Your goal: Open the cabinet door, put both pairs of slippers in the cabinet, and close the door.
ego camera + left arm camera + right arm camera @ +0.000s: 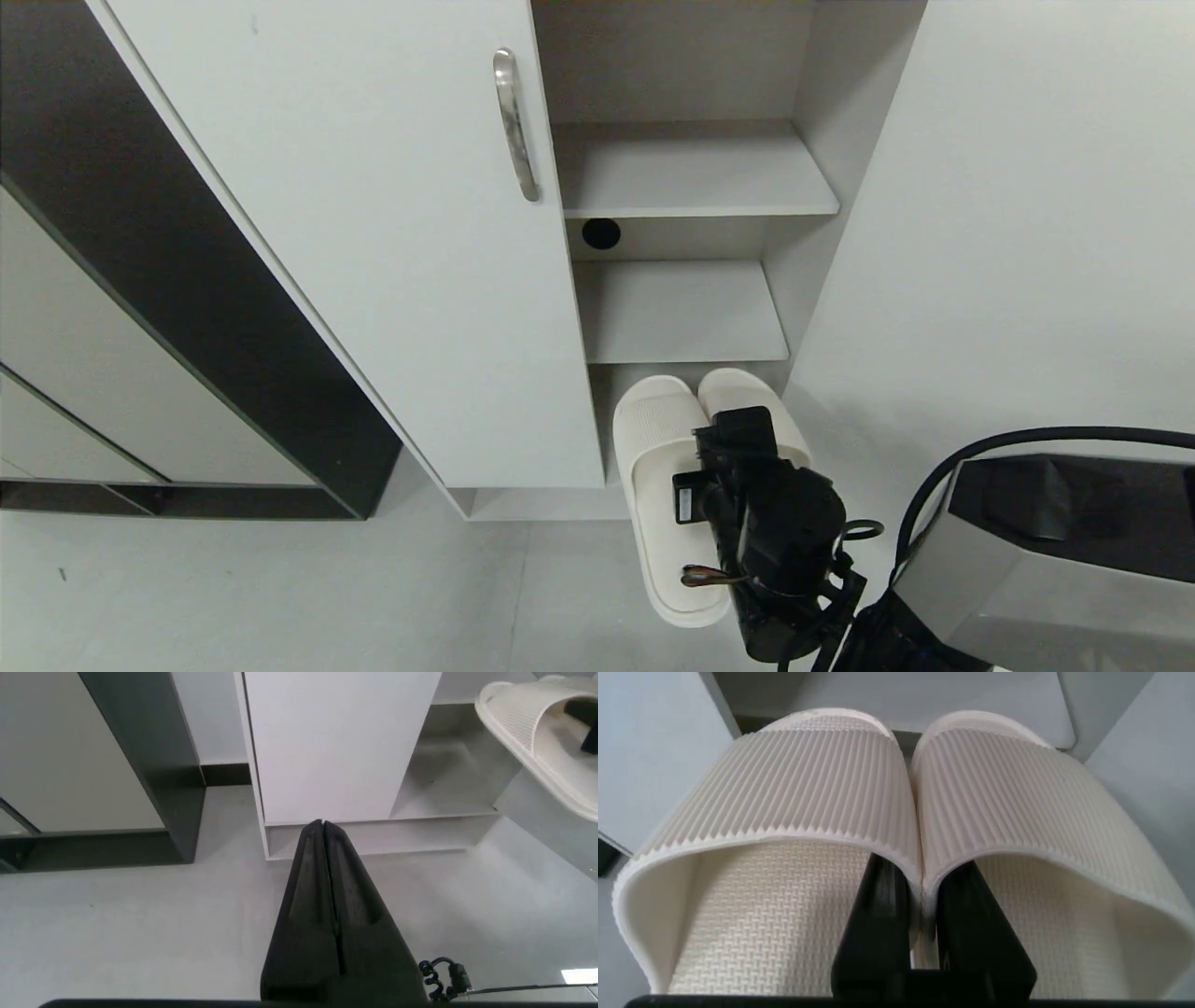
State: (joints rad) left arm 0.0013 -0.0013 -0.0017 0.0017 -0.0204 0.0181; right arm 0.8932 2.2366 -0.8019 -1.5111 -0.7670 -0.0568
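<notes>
the right end effector is grasping a pair of white ribbed slippers, with 1 finger tucked under each strap and the 2 inner side walls clenched between them. the slippers are lying side by side and touching, toes pointing into the cabinet's bottom compartment just under the lower shelf, heels sticking out over the grey floor. whether they are resting on anything is not clear. the right-hand cabinet door is standing open, showing 2 bare shelves and a round dark hole in the back panel. the left-hand door is sitting shut, its metal handle running upright near the edge. the left end effector is hanging clenched above the floor, its fingers pressed together, pointing toward the cabinet base.
</notes>
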